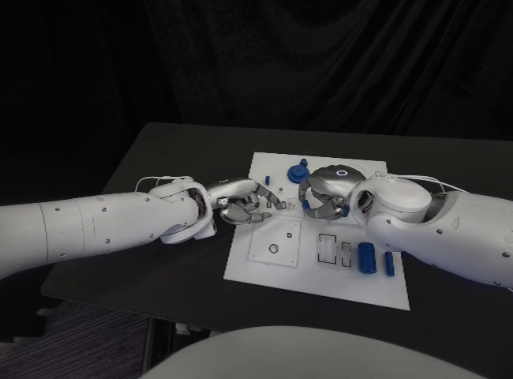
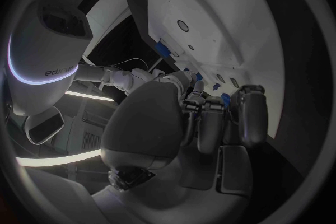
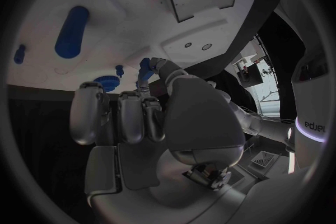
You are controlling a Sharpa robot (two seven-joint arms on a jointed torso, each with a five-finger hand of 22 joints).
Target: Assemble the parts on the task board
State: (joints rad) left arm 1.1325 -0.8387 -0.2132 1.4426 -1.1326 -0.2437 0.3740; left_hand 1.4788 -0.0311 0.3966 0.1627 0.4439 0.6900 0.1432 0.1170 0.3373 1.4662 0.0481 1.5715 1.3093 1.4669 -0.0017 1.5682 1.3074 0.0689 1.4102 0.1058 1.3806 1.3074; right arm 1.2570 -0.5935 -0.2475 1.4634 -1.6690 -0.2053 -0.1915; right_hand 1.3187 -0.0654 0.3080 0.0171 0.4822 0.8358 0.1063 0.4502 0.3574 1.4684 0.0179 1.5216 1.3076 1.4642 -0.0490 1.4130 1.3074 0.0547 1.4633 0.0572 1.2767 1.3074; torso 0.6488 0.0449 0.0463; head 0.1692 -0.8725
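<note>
The white task board (image 1: 316,272) lies mid-table. My right hand (image 1: 328,196) hovers over its far middle, and a small blue part (image 1: 315,208) is pinched at its fingertips; that blue part (image 3: 145,66) sits by the thumb tip in the right wrist view. My left hand (image 1: 249,203) hangs over the board's left edge with its fingers (image 2: 210,123) curled in, and I see nothing in them. The two hands face each other a short gap apart. A round blue part (image 1: 297,174) stands near the far edge. A blue cylinder (image 1: 367,258) and a smaller blue piece (image 1: 388,264) lie at the right.
A square white plate with a round hole (image 1: 276,242) sits on the board's left half, with rectangular slots (image 1: 328,249) beside it. The black table (image 1: 166,268) spreads left of the board, and its front edge runs close below the board.
</note>
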